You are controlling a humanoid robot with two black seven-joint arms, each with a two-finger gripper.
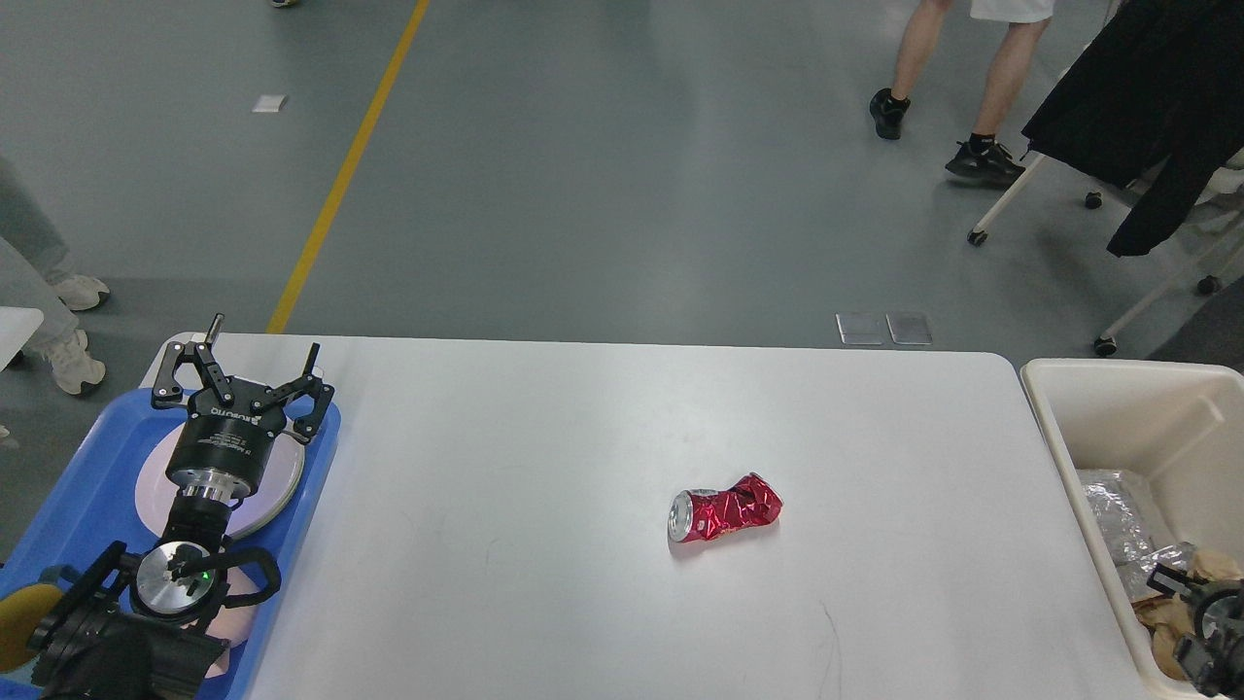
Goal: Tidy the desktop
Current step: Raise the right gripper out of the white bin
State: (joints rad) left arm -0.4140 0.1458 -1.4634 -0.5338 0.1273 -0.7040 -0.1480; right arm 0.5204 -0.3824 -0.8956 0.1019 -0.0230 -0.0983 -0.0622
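Red aluminium marks the crushed soda can (725, 515) lying on its side right of centre on the white tabletop (544, 457), which fills the middle of the head view. The left tool (245, 367) hangs with fingers spread and empty above a plate (277, 486) in the blue tray (97, 476). The right tool (1181, 598), low over the cream bin (1118, 399), is too dark to read.

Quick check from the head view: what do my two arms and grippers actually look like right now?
Left gripper: black, two linkage fingers with visible screws on a round black body bearing white lettering. Behind it is a silver metal collar, then a black arm joint with a silver disc, a small green light and black cable loops. Right gripper: only a small black part shows at the frame's corner; details are unclear.
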